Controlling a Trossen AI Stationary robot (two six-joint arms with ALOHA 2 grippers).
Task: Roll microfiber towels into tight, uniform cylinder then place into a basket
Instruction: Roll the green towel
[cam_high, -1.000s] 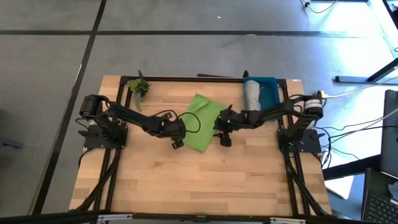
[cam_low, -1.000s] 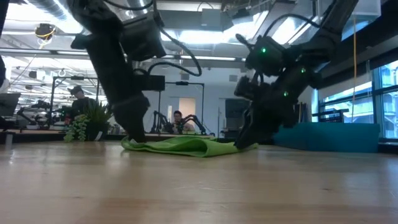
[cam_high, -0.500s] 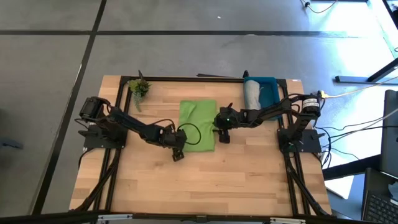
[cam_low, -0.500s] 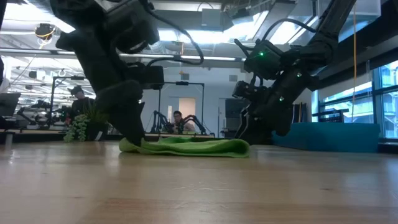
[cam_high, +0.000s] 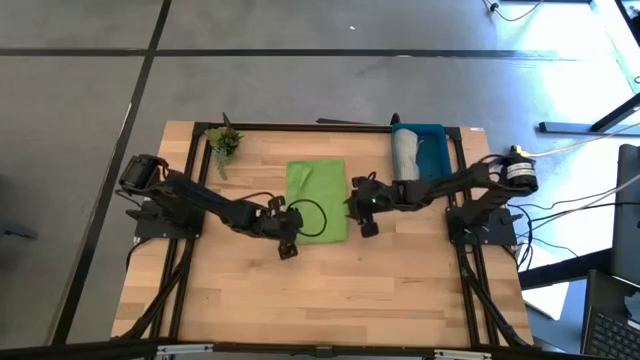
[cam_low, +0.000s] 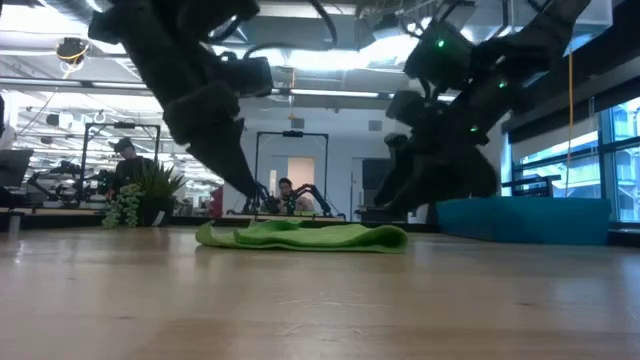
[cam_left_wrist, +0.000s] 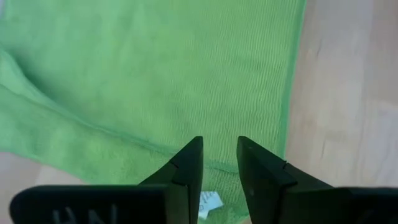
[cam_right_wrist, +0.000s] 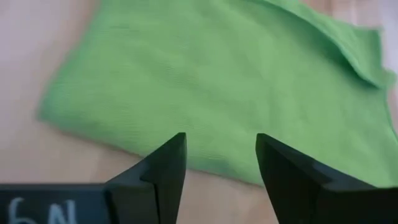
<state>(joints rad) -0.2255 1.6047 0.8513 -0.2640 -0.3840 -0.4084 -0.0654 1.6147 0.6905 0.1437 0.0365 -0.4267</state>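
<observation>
Both grippers hover over the green towel (cam_high: 317, 202) at mid-table, empty: left gripper (cam_left_wrist: 219, 163) with fingers narrowly parted, right gripper (cam_right_wrist: 221, 163) wider. Grey towel (cam_high: 405, 152) lies rolled in the blue basket (cam_high: 434, 150).

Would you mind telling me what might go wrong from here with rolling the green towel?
1. The green towel has a raised fold along one edge, so a roll begun now may come out uneven.
2. The left gripper and right gripper are open above the towel, holding nothing; pinching unevenly could skew it.
3. The grey towel already fills part of the basket, so space may be tight.
</observation>
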